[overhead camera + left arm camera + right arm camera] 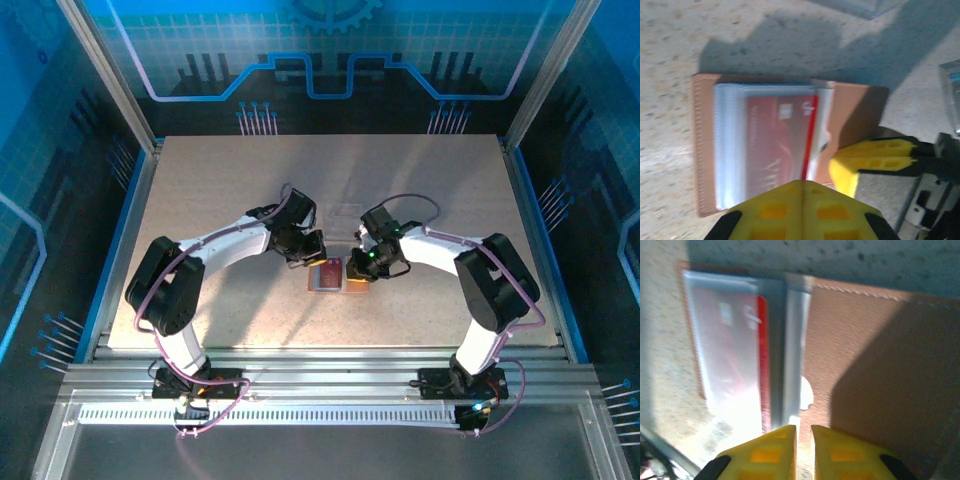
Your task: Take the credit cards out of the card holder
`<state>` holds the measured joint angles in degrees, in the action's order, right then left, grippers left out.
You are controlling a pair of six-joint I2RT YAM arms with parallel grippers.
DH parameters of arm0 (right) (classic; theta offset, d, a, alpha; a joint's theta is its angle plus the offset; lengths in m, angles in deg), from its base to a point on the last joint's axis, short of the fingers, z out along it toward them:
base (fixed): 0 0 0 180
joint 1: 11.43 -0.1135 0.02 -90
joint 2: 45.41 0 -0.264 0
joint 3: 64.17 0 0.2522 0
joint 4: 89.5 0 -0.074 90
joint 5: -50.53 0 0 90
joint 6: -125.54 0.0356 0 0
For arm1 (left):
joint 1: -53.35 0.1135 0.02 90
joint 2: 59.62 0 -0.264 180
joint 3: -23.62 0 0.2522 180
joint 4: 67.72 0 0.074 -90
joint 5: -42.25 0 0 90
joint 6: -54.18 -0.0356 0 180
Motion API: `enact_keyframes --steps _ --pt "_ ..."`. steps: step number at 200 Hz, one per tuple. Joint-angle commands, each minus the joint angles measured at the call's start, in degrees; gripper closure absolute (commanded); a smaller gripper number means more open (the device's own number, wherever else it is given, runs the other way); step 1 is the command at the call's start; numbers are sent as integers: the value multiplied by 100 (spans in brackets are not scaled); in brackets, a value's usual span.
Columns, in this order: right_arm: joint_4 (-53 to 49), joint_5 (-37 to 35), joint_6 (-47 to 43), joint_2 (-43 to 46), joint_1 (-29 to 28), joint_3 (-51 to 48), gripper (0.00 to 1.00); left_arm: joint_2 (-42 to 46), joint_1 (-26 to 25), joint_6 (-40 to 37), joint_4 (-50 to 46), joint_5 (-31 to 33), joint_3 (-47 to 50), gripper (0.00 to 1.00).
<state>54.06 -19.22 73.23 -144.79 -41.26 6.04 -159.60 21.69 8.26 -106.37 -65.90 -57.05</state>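
Left tool shut, right tool barely parted, both empty over the open card holder mid-frame in the top view; credit cards sit pocketed, none yet removed.

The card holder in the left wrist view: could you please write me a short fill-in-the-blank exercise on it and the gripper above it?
1. The card holder lies ___ on the table.
2. The credit card showing in its pockets is ___ in colour.
3. The left gripper has its yellow jaws pressed ___.
Missing words: open; red; shut.
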Motion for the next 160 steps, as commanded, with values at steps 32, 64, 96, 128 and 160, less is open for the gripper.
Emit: enact_keyframes --steps 32,64,96,128,160 --pt "1135 893 682 307 221 -359 74 -338 31 458 999 -730 349 97" --pt "1582 1068 999 323 282 -539 70 -456 31 414 995 -772 346 98" --pt "1757 1252 1164 171 302 -547 68 -519 26 340 947 -739 357 100" --pt "1799 1284 1223 37 298 -547 68 -587 33 277 880 -722 363 100" --pt "1891 1363 1247 -81 286 -556 68 -606 23 214 722 -602 366 100"
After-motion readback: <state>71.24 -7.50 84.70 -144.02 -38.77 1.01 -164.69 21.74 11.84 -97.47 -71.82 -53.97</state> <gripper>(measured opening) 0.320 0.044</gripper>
